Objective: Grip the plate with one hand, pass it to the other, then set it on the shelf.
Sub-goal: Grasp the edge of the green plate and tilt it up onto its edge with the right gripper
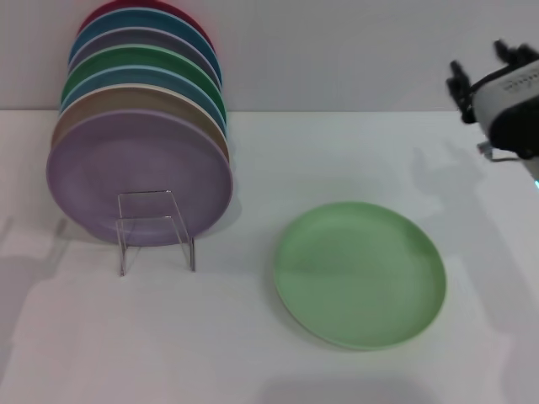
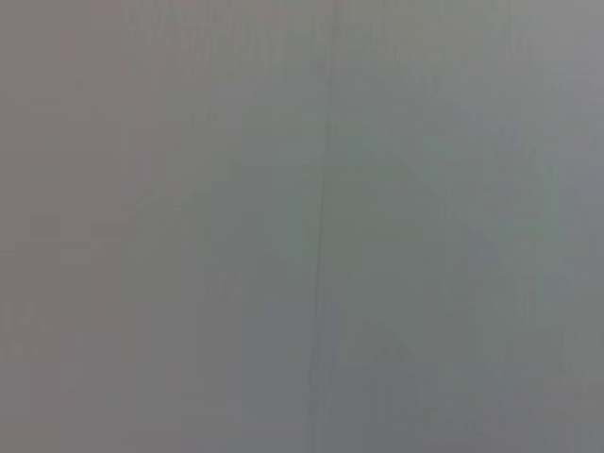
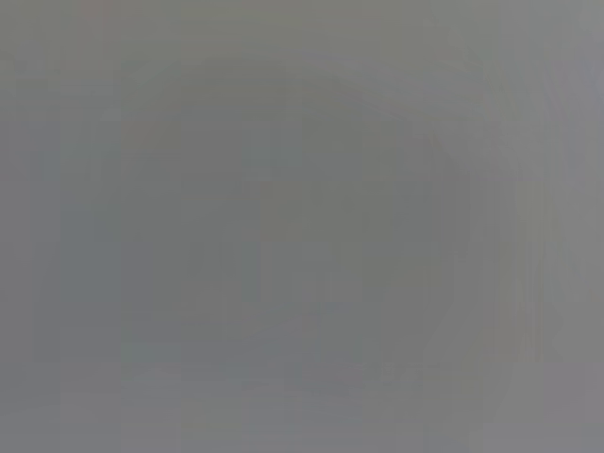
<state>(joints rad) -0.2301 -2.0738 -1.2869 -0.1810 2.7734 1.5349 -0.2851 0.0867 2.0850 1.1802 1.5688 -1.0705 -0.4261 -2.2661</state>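
Observation:
The light mint-green plate (image 1: 360,273) lies flat on the white table (image 1: 253,337), right of centre. The shelf (image 1: 154,229), a small metal wire rack, stands at the left and holds several upright plates. My right gripper (image 1: 487,69) is at the far right edge of the head view, raised above the table, well behind and to the right of the plate, with its dark fingers (image 1: 460,84) pointing up. My left gripper is out of view. Both wrist views show only plain grey.
The rack's stack has a lilac plate (image 1: 135,177) in front, then tan, blue, darker green (image 1: 135,63), purple, teal and red plates behind. A pale wall runs behind the table.

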